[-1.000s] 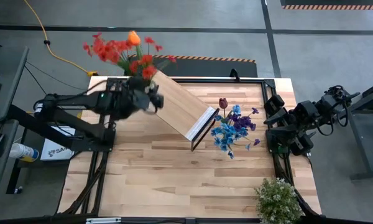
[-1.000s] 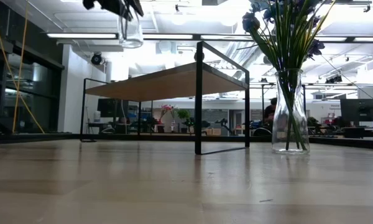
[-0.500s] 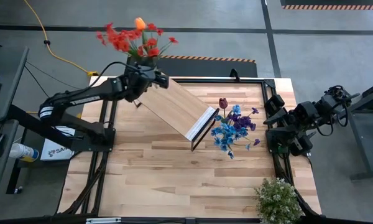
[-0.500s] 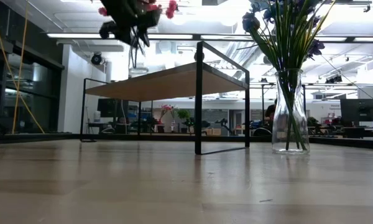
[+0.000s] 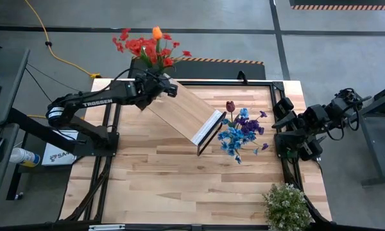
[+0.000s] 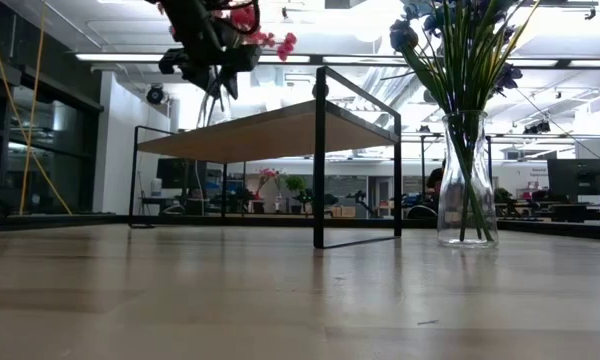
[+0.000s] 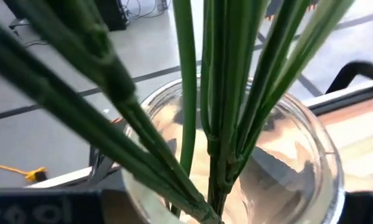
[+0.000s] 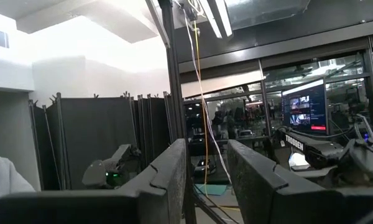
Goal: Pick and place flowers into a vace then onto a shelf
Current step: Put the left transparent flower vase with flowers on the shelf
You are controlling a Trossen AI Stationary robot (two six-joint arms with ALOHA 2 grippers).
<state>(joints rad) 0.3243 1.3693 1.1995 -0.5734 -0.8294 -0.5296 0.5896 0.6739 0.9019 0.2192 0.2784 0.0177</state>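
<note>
Two words can be read: "TROSSEN" in white along the left arm (image 5: 93, 101) in the high view, and the same name on a distant arm in the right wrist view. A white box beside the worktop's left edge carries letters starting "SA", the rest hidden.

At the worktop's (image 5: 179, 186) far-left corner, the left gripper (image 5: 155, 85) holds a clear glass vase (image 7: 236, 168) above the far end of the shelf (image 5: 186, 110). In the left wrist view the vase mouth fills the frame just ahead of the wrist, green stems rising out of it; the fingers pinch the vase. The red flowers (image 5: 144, 46) and orange tulip (image 5: 156, 32) lean past the worktop's far edge, stems running from the gripper outward to the blooms.

The shelf lies diagonally, from the far-left corner toward the middle. Near its lower end a second vase (image 6: 467, 180) stands upright with blue and purple flowers (image 5: 240, 133) and a dark red rose (image 5: 230, 106).

The right gripper (image 5: 295, 140) waits at the right edge, fingers (image 8: 174, 168) slightly spread, holding nothing.
</note>
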